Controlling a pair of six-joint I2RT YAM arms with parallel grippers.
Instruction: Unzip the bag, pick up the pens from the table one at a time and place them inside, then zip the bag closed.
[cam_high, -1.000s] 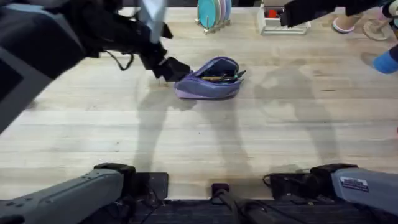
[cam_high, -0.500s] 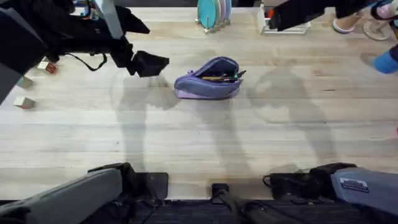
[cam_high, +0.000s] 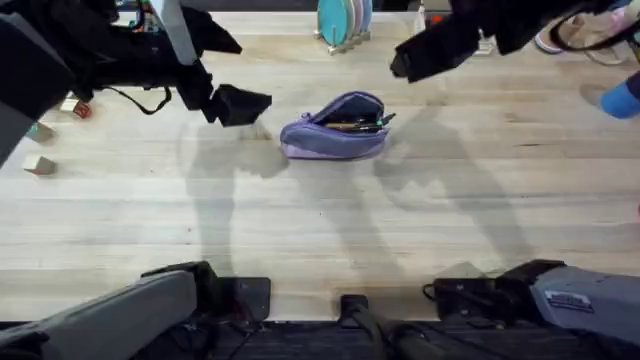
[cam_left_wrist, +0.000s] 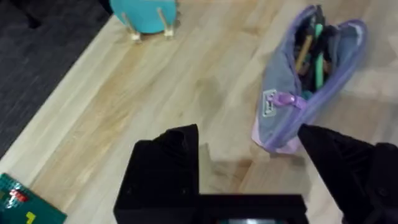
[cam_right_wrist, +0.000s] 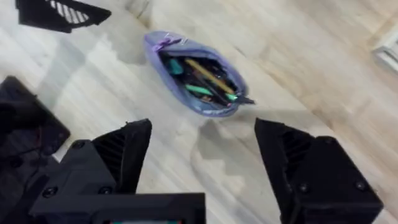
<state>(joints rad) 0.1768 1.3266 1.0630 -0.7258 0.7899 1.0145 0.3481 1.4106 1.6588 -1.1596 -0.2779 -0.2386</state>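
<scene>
At the far left edge of the large light-coloured wooden plank table lie a few small wooden blocks, one pale and one with a red face, close under the dark bulk of the left arm. That arm reaches in from the left side, and the left gripper, black and blocky, hangs just beside the left end of the small oblong lavender-purple fabric pouch without touching it; in the left wrist view its two black fingers stand wide apart with bare wood between them, holding nothing.

Near the middle of the table the pouch rests on its side with its zipper undone and its mouth gaping. A small purple pull tab hangs at the end of the pouch nearest the left gripper. Inside the opening show slim pens, among them teal-green ones, a yellowish one and a dark one; one dark tip juts past the right end of the mouth.

Behind the pouch, at the table's far edge, stands a wooden rack of upright teal, pinkish and blue plates.

To the right, the right gripper hovers above the table behind and to the right of the pouch, well clear of it. The right wrist view shows its black fingers spread wide and empty, the open pouch lying between and beyond them.
</scene>
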